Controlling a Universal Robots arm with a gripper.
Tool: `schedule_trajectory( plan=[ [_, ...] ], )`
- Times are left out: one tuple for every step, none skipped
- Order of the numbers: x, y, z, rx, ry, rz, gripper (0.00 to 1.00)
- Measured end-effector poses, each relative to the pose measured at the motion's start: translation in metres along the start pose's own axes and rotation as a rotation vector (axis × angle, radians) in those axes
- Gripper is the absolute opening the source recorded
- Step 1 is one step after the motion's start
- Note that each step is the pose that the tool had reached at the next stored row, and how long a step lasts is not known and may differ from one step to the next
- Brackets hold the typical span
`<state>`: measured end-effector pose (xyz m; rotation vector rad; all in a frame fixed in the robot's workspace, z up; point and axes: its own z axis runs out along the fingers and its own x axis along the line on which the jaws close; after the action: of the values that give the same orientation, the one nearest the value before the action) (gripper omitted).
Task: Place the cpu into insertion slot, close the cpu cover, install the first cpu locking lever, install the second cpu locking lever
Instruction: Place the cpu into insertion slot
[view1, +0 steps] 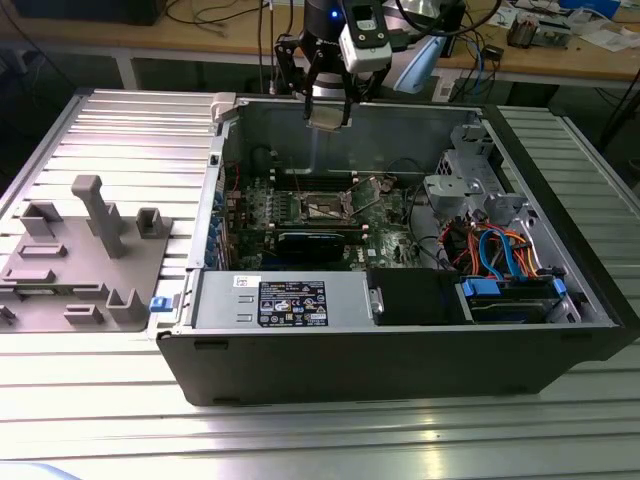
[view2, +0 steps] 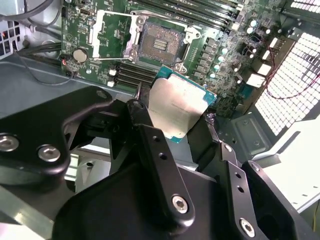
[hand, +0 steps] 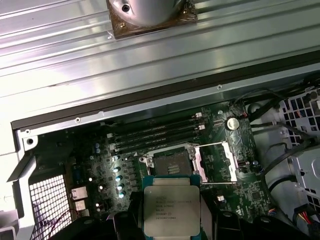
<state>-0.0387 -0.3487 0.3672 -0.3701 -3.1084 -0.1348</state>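
The gripper (view1: 328, 110) pinches the cpu (view2: 177, 107) by two opposite edges and holds it flat above the open case (view1: 400, 365). The empty socket (hand: 170, 161) lies below, well apart. The cpu cover (hand: 220, 160) stands open beside the socket.

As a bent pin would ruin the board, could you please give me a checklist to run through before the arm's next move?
1. Grip: the gripper is shut on the cpu, holding it by two opposite edges: ok.
2. The insertion slot is empty, with its contacts bare: ok.
3. The cpu cover is swung open beside the slot: ok.
4. The cpu's orientation matches the slot: cannot tell.
5. The locking levers are clear of the slot: cannot tell.
6. Way down: the cpu hangs above the open case, and nothing shows between it and the slot: ok.
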Motion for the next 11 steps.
schedule_trajectory(
  plan=[
    [0.0000, 0.0000, 0.0000, 0.0004, -0.0010, 0.009, 0.54],
    [0.0000, 0.0000, 0.0001, 0.0008, -0.0023, 0.024, 0.54],
    [-0.0001, 0.0000, 0.0002, 0.0007, -0.0027, 0.030, 0.54],
    [-0.0001, 0.0000, 0.0003, 0.0007, -0.0032, 0.036, 0.54],
    [-0.0001, 0.0000, 0.0004, 0.0006, -0.0039, 0.043, 0.54],
    [-0.0001, -0.0001, 0.0006, 0.0005, -0.0043, 0.047, 0.54],
    [-0.0001, -0.0001, 0.0007, 0.0007, -0.0050, 0.055, 0.54],
    [-0.0001, -0.0001, 0.0008, 0.0006, -0.0059, 0.066, 0.54],
    [-0.0001, -0.0001, 0.0010, 0.0013, -0.0069, 0.073, 0.54],
    [-0.0001, -0.0001, 0.0011, 0.0025, -0.0076, 0.076, 0.54],
    [-0.0001, -0.0002, 0.0011, 0.0032, -0.0083, 0.083, 0.54]
  ],
)
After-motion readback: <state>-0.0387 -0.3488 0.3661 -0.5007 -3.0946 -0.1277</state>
